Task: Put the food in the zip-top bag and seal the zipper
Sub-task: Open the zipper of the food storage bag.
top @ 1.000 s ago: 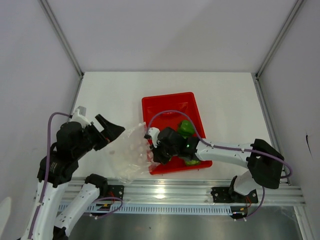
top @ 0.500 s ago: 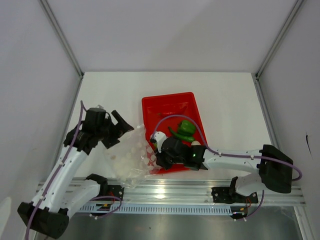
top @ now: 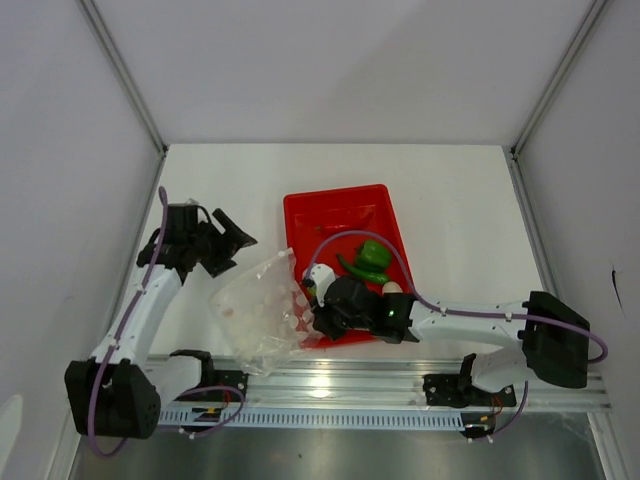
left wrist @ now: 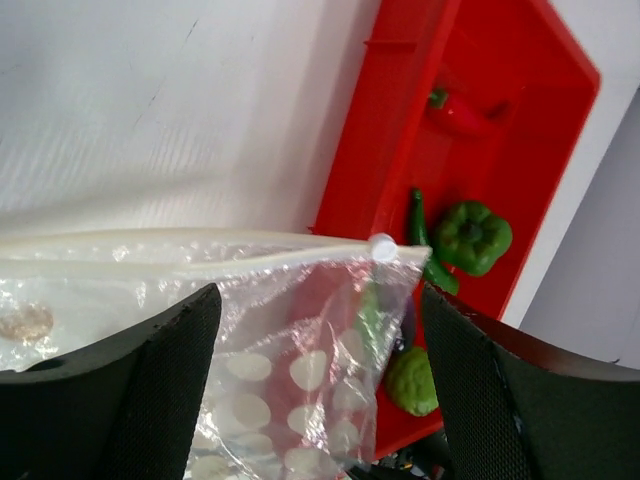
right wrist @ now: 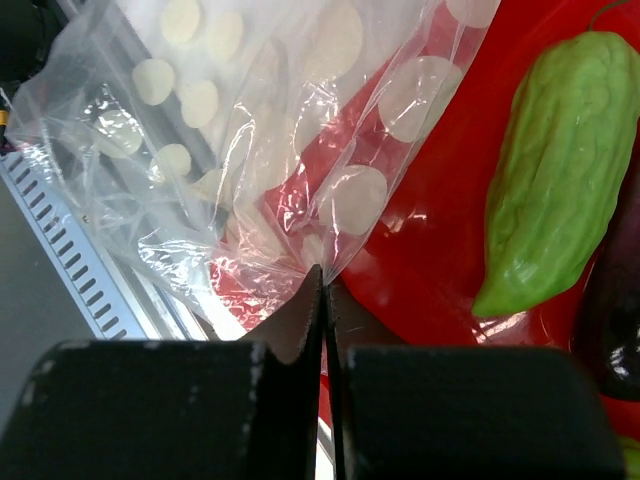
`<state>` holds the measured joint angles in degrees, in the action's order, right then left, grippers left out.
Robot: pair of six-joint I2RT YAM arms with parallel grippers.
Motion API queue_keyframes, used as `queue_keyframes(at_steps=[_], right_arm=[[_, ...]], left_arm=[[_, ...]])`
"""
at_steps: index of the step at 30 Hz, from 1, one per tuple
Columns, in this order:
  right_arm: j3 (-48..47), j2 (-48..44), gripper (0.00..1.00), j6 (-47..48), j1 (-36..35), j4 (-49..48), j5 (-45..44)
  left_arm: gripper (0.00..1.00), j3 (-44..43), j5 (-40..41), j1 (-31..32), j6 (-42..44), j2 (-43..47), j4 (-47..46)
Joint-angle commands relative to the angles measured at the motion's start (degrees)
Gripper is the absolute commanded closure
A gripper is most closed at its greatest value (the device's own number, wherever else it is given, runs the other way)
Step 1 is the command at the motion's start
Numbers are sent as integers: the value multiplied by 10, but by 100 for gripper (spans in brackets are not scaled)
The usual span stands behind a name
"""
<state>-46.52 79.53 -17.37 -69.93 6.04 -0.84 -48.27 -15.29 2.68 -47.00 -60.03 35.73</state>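
Clear zip-top bag [top: 255, 305] flopped lower centre, overlapping a corner of the red tray [top: 340, 210]. Its edge is pinched tight in the right claw [right wrist: 322, 275]. The left claw [left wrist: 320, 290] is wide open and lower than before. Several peppers [left wrist: 472, 236] and one gourd [right wrist: 560, 170] in the tray.

Bright even light; soft shadows; glare on zip-top bag [right wrist: 250, 150]; wrist foregrounds blurred.

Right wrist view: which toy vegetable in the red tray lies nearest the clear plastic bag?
The light green bumpy gourd; the dark purple eggplant lies beyond it, farther right.
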Motion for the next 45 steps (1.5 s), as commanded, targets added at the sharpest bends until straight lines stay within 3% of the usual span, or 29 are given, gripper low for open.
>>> queue_keyframes(at_steps=[1, 6, 11, 13, 20, 25, 34, 37, 45], right_arm=[[6, -34, 100, 6, -5, -29, 1], [8, -40, 100, 6, -5, -27, 1], [18, -51, 100, 1, -5, -27, 1], [20, -53, 100, 0, -5, -31, 1], [20, -53, 100, 5, -9, -36, -1], [11, -41, 100, 12, -14, -28, -12], [-2, -22, 100, 22, -24, -28, -27], [-5, -21, 100, 26, -25, -26, -29], [1, -31, 100, 26, -26, -26, -37]], left_arm=[[20, 10, -62, -14, 36, -64, -72], [23, 2, -44, -18, 37, -93, -65], [17, -27, 103, -18, -1, -70, 42], [16, -40, 119, -20, -7, -81, 78], [17, -97, 98, -20, -39, -186, 160], [16, -120, 64, -19, -43, -245, 156], [19, -97, 41, -7, -34, -255, 147], [27, -81, 31, -4, -33, -250, 133], [27, -61, 35, 7, -27, -259, 123]])
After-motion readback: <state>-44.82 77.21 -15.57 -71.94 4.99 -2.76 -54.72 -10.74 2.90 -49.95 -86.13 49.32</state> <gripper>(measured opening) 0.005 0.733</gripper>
